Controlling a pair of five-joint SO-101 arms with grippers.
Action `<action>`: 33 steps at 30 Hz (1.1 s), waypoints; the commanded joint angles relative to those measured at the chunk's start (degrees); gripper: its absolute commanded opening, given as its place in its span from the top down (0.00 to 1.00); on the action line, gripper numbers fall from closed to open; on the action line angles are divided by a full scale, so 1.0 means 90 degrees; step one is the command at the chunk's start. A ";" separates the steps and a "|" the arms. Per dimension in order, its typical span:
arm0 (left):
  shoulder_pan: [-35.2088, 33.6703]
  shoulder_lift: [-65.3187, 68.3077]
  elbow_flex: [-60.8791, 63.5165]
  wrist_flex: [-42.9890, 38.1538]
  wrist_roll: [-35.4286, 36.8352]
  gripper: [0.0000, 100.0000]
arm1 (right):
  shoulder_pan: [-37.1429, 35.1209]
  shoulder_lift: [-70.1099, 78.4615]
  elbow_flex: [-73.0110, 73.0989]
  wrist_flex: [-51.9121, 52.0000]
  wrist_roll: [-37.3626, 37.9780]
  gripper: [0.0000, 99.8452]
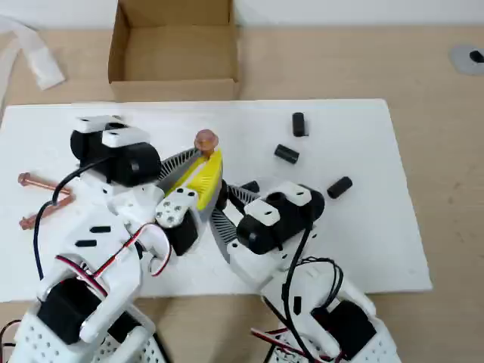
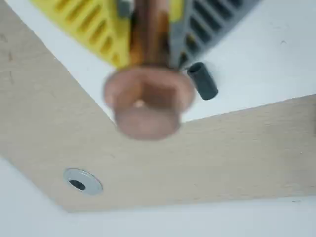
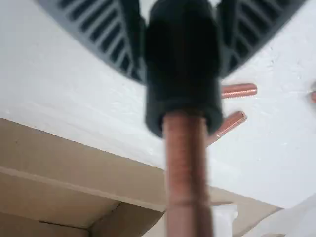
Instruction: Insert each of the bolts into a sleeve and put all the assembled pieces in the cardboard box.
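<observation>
Progress: early. Box (image 1: 174, 89) at top of frame, nothing visible inside. First pair mid-assembly at centre: left claw (image 1: 201, 155) clamped on bolt (image 1: 206, 140), right claw (image 3: 182, 29) clamped on sleeve (image 3: 182, 74). Shank tip is inside sleeve, judged not fully seated. Two spare bolts (image 1: 36, 182) at left edge of surface (image 1: 363, 249), three loose sleeves (image 1: 286, 153) at right, untouched. Both arms bent low, angled inward toward each other.

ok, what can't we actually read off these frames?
- Right wrist view: how deep the bolt sits, hidden inside the sleeve; both blurred.
- High view: the bolt-sleeve joint, hidden under the left gripper and arm bodies.
- Left wrist view: bolt head blurred, shaft covered by the fingers.
- High view: cardboard box far wall cut off by the top edge.
</observation>
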 commanded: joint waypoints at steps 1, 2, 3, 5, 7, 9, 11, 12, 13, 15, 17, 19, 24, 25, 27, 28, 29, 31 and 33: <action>0.0322 -0.0034 -0.0293 0.0088 0.0049 0.98 | -0.0083 -0.0044 -0.0034 -0.0156 -0.0029 0.99; 0.0283 -0.0034 -0.0293 0.0088 0.0049 0.96 | -0.0083 -0.0044 -0.0034 -0.0156 -0.0029 0.99; 0.0264 -0.0034 -0.0303 0.0098 0.0059 0.95 | -0.0083 -0.0044 -0.0034 -0.0147 -0.0029 0.99; 0.0078 -0.0034 -0.0313 0.0098 0.0078 0.93 | -0.0083 -0.0044 -0.0034 -0.0147 -0.0029 0.99; 0.0010 -0.0044 -0.0313 0.0098 0.0088 0.91 | -0.0083 -0.0044 -0.0034 -0.0147 -0.0029 0.99; 0.0020 -0.0044 -0.0400 0.0371 0.0088 0.88 | -0.0083 -0.0044 -0.0034 -0.0147 -0.0029 0.99; 0.0117 -0.0015 -0.0606 0.0821 0.0147 0.85 | -0.0083 -0.0034 -0.0034 -0.0137 -0.0020 0.99; 0.0127 0.0034 -0.0733 0.1006 0.0254 0.84 | -0.0083 -0.0024 -0.0034 -0.0137 -0.0020 0.99; 0.0127 0.0112 -0.0879 0.1172 0.0342 0.84 | -0.0083 -0.0024 -0.0034 -0.0127 -0.0020 0.99; 0.0127 0.0298 -0.1211 0.1455 0.0449 0.84 | -0.0083 0.0103 -0.0044 -0.0127 -0.0020 0.99; 0.0127 0.0484 -0.1602 0.1709 0.0527 0.84 | -0.0073 0.0386 -0.0103 -0.0127 -0.0020 0.99; 0.0127 0.0640 -0.2051 0.1993 0.0547 0.84 | -0.0073 0.0757 -0.0298 -0.0137 -0.0049 0.99; 0.0127 0.0933 -0.3096 0.2764 0.0537 0.84 | 0.0288 0.2027 -0.1245 -0.0195 -0.0068 0.99; 0.0127 0.0991 -0.3263 0.2921 0.0537 0.84 | 0.0396 0.2339 -0.1470 -0.0195 -0.0068 0.99; 0.0127 0.1099 -0.3565 0.3184 0.0537 0.84 | 0.0611 0.2994 -0.1988 -0.0195 -0.0068 0.99; 0.0039 0.1148 -0.3673 0.3272 0.0547 0.84 | 0.0718 0.3346 -0.2271 -0.0195 -0.0068 0.99; -0.0147 0.1177 -0.3780 0.3350 0.0567 0.85 | 0.0806 0.3687 -0.2554 -0.0195 -0.0068 0.99; -0.0674 0.1226 -0.3937 0.3302 0.0547 0.90 | 0.0923 0.4332 -0.3140 -0.0195 -0.0068 0.99; -0.1358 0.1216 -0.4112 0.3155 0.0537 0.94 | 0.1001 0.4938 -0.3746 -0.0195 -0.0068 0.99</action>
